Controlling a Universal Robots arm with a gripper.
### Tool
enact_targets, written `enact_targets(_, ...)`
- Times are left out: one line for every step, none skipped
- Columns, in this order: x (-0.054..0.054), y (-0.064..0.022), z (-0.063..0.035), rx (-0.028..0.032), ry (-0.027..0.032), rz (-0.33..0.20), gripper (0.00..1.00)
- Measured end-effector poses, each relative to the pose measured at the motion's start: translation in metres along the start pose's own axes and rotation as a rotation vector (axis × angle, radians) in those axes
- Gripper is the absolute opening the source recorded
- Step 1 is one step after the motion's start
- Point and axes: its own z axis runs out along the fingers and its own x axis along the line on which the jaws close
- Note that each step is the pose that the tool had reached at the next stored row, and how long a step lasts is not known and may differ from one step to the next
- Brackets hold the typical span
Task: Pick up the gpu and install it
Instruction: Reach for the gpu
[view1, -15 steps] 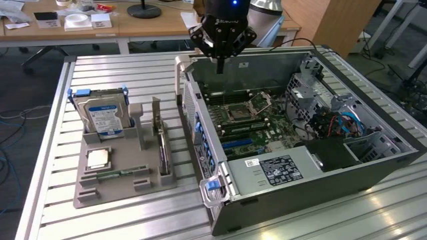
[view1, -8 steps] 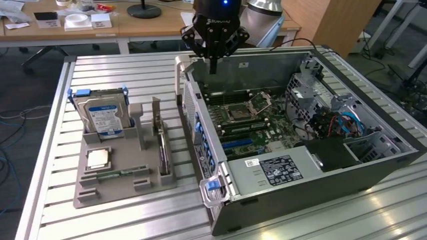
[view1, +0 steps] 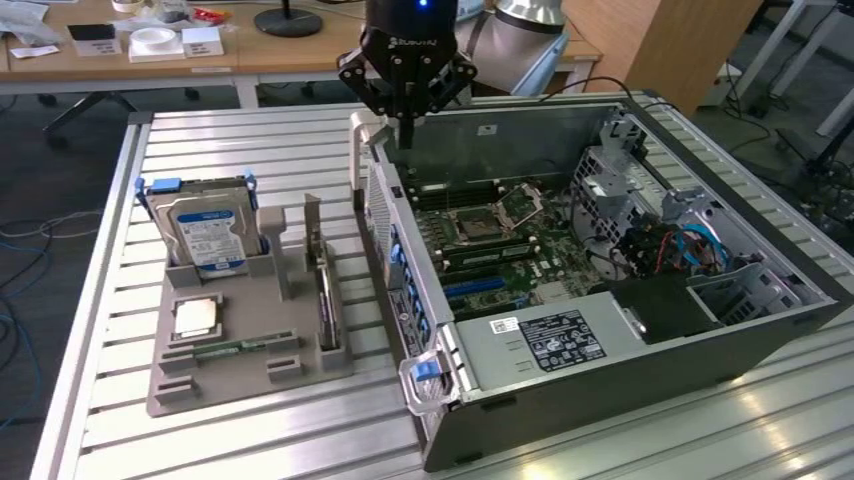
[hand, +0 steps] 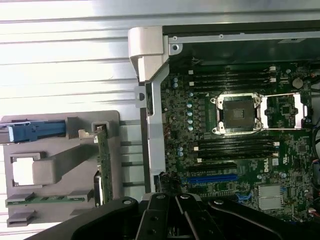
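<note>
The gpu (view1: 320, 272) stands on edge in a slot of the grey holder (view1: 247, 375) at the exterior view's left; in the wrist view its green board (hand: 105, 162) shows edge-on. My gripper (view1: 404, 132) hangs high above the back corner of the open computer case (view1: 747, 330), well away from the gpu. Its fingers are shut together with nothing between them. In the wrist view the gripper (hand: 175, 220) is a black mass over the motherboard (hand: 240, 150). A blue expansion slot (hand: 212, 177) lies on the board.
The holder also carries a blue-labelled hard drive (view1: 207, 235), a CPU (view1: 196, 318) and a RAM stick (view1: 240, 348). The case's rear wall (view1: 387, 230) rises between holder and motherboard. Cables and a drive cage (view1: 667, 240) crowd the case's far side.
</note>
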Motion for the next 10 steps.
enact_targets(0.003,0.0001,0.0,0.0,0.0,0.0,0.11)
enact_targets(0.006,0.0001,-0.0001,0.0,0.0,0.0,0.11)
enact_targets(0.009,0.0002,-0.0002,0.0,-0.0001,0.0,0.11)
enact_targets(0.012,0.0003,-0.0002,0.0,0.0,0.0,0.11)
enact_targets(0.015,0.0004,-0.0003,0.0,-0.0001,0.0,0.11)
enact_targets(0.018,0.0005,-0.0003,0.0,-0.0001,0.0,0.11)
enact_targets(0.021,0.0006,-0.0003,0.0001,-0.0001,0.0,0.11)
enact_targets(0.024,0.0006,-0.0004,0.0001,-0.0001,0.0,0.11)
enact_targets(0.026,0.0007,-0.0004,0.0,-0.0001,0.0,0.11)
enact_targets(0.029,0.0008,-0.0004,0.0,-0.0002,0.0,0.11)
